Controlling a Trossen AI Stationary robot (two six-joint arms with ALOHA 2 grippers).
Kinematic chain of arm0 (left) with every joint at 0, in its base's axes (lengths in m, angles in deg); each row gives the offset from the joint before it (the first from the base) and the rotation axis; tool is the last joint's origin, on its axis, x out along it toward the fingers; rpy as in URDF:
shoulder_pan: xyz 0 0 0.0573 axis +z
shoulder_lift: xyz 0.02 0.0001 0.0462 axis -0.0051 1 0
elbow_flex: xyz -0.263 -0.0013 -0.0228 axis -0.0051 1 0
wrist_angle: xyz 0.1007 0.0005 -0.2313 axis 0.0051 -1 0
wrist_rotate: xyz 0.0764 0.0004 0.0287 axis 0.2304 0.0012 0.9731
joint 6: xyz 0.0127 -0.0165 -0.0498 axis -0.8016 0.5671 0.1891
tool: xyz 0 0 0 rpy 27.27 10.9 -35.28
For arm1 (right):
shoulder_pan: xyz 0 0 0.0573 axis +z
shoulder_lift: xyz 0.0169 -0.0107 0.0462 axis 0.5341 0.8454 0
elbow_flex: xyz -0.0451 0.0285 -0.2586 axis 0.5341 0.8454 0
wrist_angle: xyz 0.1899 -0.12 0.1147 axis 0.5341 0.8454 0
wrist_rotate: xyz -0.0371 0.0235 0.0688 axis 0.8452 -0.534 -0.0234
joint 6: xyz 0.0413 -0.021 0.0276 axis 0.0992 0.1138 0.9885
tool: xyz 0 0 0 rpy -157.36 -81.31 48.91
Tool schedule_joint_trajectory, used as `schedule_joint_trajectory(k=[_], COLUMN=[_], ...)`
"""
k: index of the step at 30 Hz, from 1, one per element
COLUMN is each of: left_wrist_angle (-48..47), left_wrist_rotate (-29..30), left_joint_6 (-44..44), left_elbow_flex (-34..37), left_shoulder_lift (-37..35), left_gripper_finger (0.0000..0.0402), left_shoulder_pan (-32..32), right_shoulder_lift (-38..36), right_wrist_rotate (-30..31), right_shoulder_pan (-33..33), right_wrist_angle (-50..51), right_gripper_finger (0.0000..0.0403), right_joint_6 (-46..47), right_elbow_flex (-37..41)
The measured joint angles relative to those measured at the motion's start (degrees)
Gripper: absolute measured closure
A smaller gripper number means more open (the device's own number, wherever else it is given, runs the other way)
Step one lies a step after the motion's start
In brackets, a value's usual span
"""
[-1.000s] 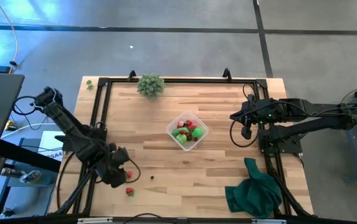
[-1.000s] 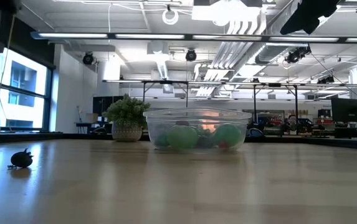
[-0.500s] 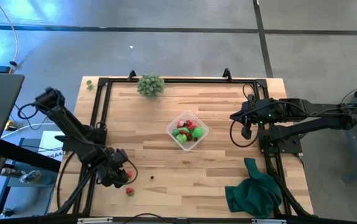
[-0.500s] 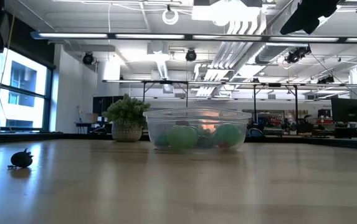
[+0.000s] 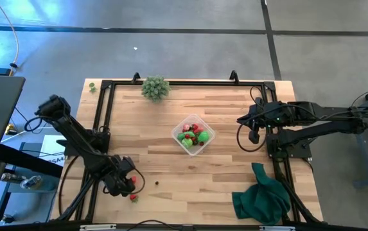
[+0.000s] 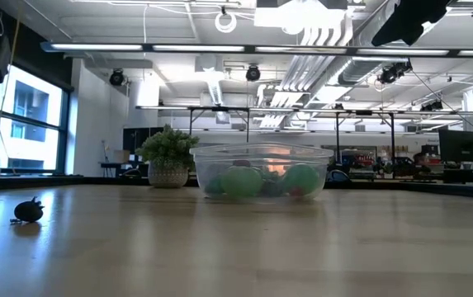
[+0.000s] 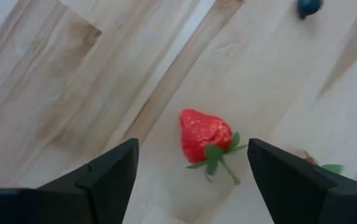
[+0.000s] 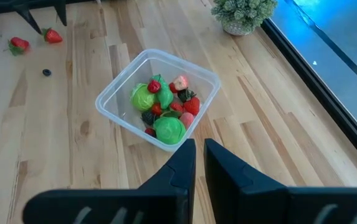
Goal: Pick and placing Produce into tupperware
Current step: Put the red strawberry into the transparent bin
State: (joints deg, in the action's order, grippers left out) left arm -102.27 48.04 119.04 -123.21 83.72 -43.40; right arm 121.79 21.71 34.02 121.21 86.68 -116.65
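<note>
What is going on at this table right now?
The left tool is open over a red strawberry lying on the wooden table, not yet gripping it. A second strawberry lies nearby. The clear tupperware at mid-table already holds produce. The right tool waits shut, raised at the table's right side.

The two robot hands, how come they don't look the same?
The left gripper has its fingers spread wide over a strawberry on the table; the right gripper has its fingers pressed together with nothing between them. The left one is low at the table's near left corner; the right one waits off to the right, looking toward the tupperware. Both are dark and two-fingered.
</note>
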Motion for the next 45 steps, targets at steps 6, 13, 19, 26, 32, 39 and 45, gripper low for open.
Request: schedule_joint_trajectory(k=[6,13,19,26,32,39,45], left_wrist_angle=[1.77,3.01,4.12,4.21,3.95,4.11,5.52], left_wrist_rotate=[0.29,1.86,2.55,3.49,3.72,-1.66,-0.13], left_joint_6=[-0.16,-4.07,-9.51,-19.33,-30.41,-38.98,-45.78], left_elbow_flex=[0.01,0.01,-0.04,-0.02,0.0,0.0,0.0], left_shoulder_lift=[2.66,4.01,4.98,5.61,5.64,5.64,5.62], left_gripper_finger=[0.0106,0.0109,0.011,0.011,0.011,0.011,0.011], left_shoulder_pan=[0.0,0.02,0.02,0.01,-0.02,-0.02,-0.02], right_shoulder_lift=[-0.02,-0.04,-0.01,0.0,0.0,0.0,0.0], right_wrist_rotate=[-0.02,-0.02,-0.02,0.0,0.0,-0.01,-0.01], right_shoulder_pan=[0.02,0.02,0.0,0.0,0.0,0.01,0.01], right_wrist_angle=[0.25,0.28,0.28,0.29,0.28,0.26,0.26], right_gripper_finger=[0.0378,0.0378,0.0378,0.0378,0.0378,0.0378,0.0378], right_joint_6=[0.0,0.0,0.0,0.0,0.0,0.0,-0.01], right_elbow_flex=[-0.02,-0.02,-0.01,-0.02,-0.02,-0.02,-0.02])
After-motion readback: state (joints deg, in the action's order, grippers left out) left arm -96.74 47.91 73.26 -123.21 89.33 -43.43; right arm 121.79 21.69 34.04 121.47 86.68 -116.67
